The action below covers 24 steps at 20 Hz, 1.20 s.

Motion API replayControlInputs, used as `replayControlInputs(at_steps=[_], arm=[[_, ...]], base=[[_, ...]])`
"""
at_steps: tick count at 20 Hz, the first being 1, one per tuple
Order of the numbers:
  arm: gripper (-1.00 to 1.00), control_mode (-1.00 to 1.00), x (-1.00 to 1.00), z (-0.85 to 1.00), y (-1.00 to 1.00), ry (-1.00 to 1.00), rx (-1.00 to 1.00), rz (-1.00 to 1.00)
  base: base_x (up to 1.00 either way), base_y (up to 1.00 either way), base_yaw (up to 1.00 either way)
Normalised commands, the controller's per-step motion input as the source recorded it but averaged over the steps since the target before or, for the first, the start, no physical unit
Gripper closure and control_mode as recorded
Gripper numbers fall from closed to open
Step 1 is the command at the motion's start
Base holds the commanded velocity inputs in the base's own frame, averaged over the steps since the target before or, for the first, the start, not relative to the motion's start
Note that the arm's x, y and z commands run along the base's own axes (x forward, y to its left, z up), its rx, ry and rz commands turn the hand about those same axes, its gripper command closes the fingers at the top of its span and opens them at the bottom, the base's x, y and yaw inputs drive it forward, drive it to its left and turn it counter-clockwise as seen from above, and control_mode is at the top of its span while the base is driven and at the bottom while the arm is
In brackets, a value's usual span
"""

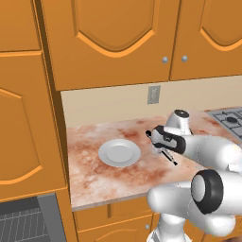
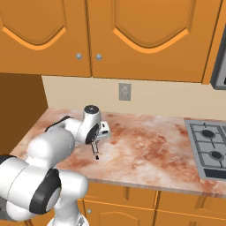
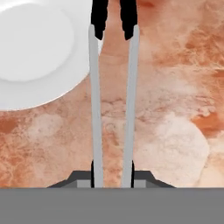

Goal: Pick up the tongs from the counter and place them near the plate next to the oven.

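Gripper (image 1: 163, 150) over the marbled worktop (image 1: 113, 177), just right of the plate (image 1: 119, 152) in the left base view; in the right base view the gripper (image 2: 94, 148) hangs above the stone with the arm's white links crowding the lower left. Jaws clenched on the tongs (image 3: 113, 100): in the hand view the two grey arms run up from between the dark fingertips (image 3: 129, 168), nearly parallel, ending in black tips at the top edge. Left arm of the tongs crosses the plate's rim (image 3: 39, 61); right arm lies over bare stone. In the left base view the tongs (image 1: 168, 158) show as a thin dark sliver slanting down and right from the hand; in the right base view the tongs (image 2: 95, 152) point down toward the worktop. Cannot tell whether the tips touch the surface. Plate sits flat, near the left end of the worktop beside the tall orange cabinet (image 1: 28, 123); oven (image 1: 28, 222) racks show at lower left. Stove burners (image 2: 209, 148) at far right. Grey wall outlet (image 2: 125, 92) on the cream backsplash. No writing or labels readable anywhere.
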Motion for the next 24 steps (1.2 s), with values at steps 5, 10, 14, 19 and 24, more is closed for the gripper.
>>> replayControlInputs(at_steps=[5, 10, 14, 19, 24], arm=[[1.0, -1.0, 0.38, -0.24, 0.03, 0.1, 0.04, -0.17], [1.0, -1.0, 0.19, -0.13, 0.22, 0.02, 0.0, -0.21], [1.0, -1.0, 0.03, -0.29, 0.15, 0.0, 0.0, -0.19], [1.0, -1.0, 0.0, -0.31, 0.2, 0.02, 0.0, -0.17], [1.0, -1.0, 0.0, -0.28, 0.26, 0.05, 0.0, -0.15]], base=[[0.0, 0.0, 0.0], [0.0, 0.0, 0.0], [0.0, 0.0, 0.0], [0.0, 0.0, 0.0], [0.0, 0.0, 0.0]])
